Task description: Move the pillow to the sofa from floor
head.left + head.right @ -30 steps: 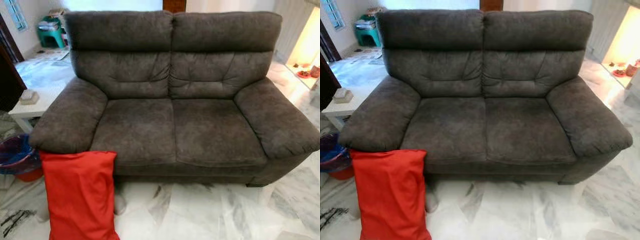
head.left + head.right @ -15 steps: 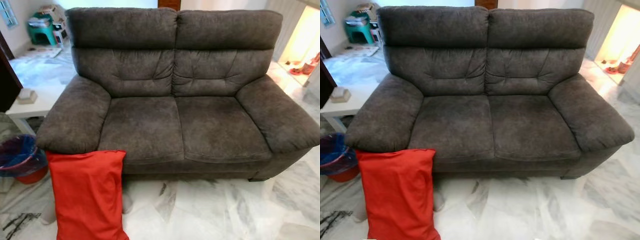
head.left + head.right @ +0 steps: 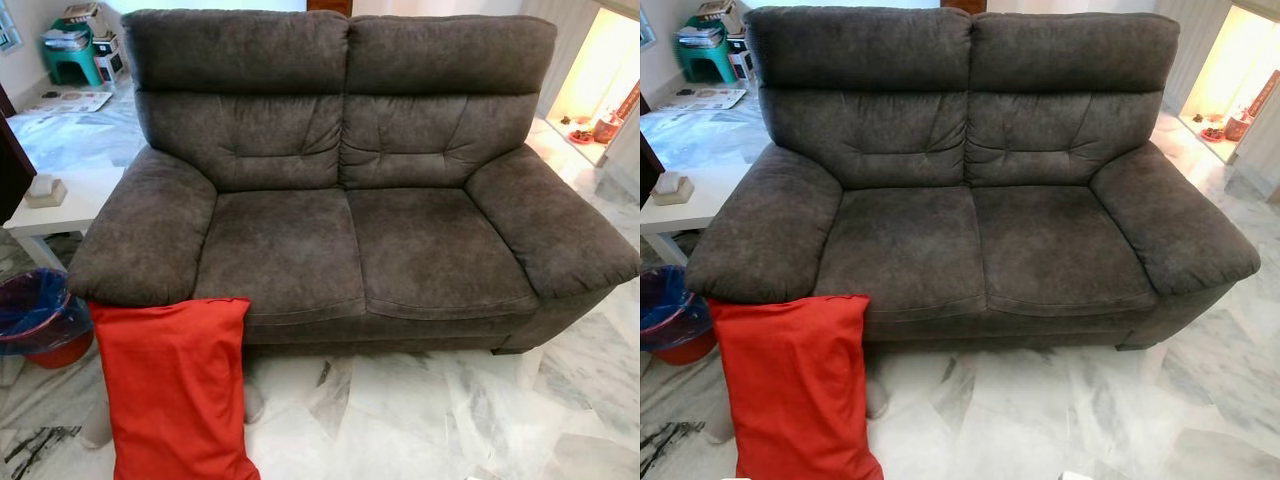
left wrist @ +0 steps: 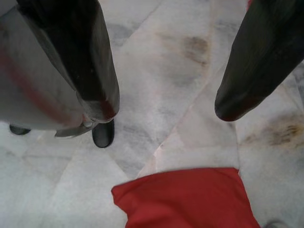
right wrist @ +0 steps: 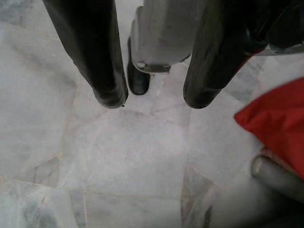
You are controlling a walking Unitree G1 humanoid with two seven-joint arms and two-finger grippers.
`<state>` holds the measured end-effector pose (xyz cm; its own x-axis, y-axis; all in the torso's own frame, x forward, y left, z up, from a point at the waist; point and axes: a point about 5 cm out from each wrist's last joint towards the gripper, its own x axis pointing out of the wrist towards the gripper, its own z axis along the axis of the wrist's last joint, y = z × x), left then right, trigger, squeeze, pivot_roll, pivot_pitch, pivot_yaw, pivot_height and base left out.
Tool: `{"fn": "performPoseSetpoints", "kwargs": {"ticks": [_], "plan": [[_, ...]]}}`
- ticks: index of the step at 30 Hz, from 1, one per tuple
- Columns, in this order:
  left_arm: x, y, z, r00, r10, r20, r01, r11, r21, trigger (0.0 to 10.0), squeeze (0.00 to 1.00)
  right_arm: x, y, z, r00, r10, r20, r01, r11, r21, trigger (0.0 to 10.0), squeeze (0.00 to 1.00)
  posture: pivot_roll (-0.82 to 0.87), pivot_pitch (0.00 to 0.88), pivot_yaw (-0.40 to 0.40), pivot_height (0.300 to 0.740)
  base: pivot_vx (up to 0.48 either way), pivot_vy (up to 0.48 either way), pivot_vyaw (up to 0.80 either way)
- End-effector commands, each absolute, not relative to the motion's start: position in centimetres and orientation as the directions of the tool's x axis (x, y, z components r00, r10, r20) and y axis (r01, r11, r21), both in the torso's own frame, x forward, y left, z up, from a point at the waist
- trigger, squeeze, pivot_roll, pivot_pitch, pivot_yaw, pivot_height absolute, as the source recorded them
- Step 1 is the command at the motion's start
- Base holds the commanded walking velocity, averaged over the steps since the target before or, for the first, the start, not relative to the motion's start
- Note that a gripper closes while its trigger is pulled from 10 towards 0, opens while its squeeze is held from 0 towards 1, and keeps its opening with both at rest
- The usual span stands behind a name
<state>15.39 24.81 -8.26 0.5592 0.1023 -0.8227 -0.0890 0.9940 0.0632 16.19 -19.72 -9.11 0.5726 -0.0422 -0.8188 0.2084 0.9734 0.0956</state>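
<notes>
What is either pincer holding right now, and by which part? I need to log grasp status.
Nothing is held. The left pincer and right pincer both hang open over bare marble floor; the red pillow leans untouched against the sofa.

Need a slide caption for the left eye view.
Red pillow stands on the marble floor, leaning against the grey sofa.

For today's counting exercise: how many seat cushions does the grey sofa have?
2. The left seat cushion lies nearest the red pillow; the right seat cushion lies beside it. None seems hidden.
</notes>
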Motion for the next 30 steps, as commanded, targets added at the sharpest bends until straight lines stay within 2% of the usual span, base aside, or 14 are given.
{"fn": "performPoseSetpoints", "kwargs": {"ticks": [1,16,30], "plan": [[14.24,24.77,-8.74,0.526,0.098,-0.845,-0.083,0.995,0.063,10.0,0.00,15.95,-19.82,-9.21,0.563,-0.049,-0.825,0.198,0.977,0.078,10.0,0.00,0.07,0.082,0.000,0.740,0.000,0.000,0.80],[14.21,24.74,-8.75,0.526,0.095,-0.845,-0.078,0.995,0.064,10.0,0.00,15.70,-19.74,-9.33,0.556,-0.044,-0.830,0.200,0.976,0.082,10.0,0.00,0.07,0.076,0.002,0.740,0.000,0.000,0.80],[14.20,24.70,-8.77,0.525,0.094,-0.846,-0.075,0.995,0.065,10.0,0.00,15.60,-19.87,-9.35,0.556,-0.048,-0.830,0.225,0.970,0.095,10.0,0.00,0.07,0.068,0.003,0.740,0.000,0.000,0.00]]}}
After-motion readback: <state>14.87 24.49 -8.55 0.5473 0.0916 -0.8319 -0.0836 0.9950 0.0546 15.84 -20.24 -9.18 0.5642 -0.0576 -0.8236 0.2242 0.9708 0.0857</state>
